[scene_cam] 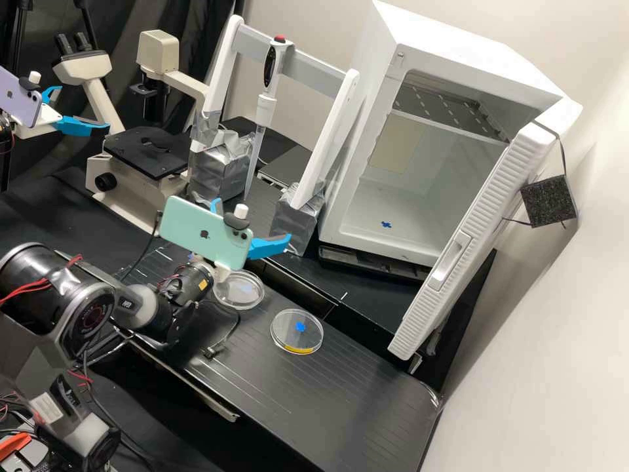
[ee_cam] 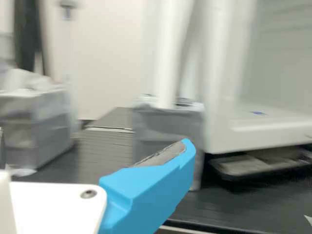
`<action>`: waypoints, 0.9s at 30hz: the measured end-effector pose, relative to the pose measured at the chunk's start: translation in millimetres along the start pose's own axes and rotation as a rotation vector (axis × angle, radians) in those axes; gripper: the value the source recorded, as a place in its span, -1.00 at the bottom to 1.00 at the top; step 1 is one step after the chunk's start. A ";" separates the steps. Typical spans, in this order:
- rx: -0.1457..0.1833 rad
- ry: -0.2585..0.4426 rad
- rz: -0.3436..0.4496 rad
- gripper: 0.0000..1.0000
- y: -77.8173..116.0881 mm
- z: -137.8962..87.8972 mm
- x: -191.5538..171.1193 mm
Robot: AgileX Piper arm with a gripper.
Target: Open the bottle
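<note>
End effector [scene_cam: 253, 221], taped stand [scene_cam: 329, 136] beyond

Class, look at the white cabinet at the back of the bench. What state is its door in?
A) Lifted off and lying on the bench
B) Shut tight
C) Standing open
C: the ribbed door stands out from the front of the cabinet, leaving the shelf inside in plain sight.

Microscope [scene_cam: 147, 154], upright pipette [scene_cam: 265, 108] on white stand [scene_cam: 331, 124], open white cabinet [scene_cam: 409, 203], two round clear dishes [scene_cam: 285, 333] on black bench [scene_cam: 367, 406]
</note>
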 end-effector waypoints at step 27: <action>-0.047 -0.072 -0.075 -1.00 -24.9 8.6 22.7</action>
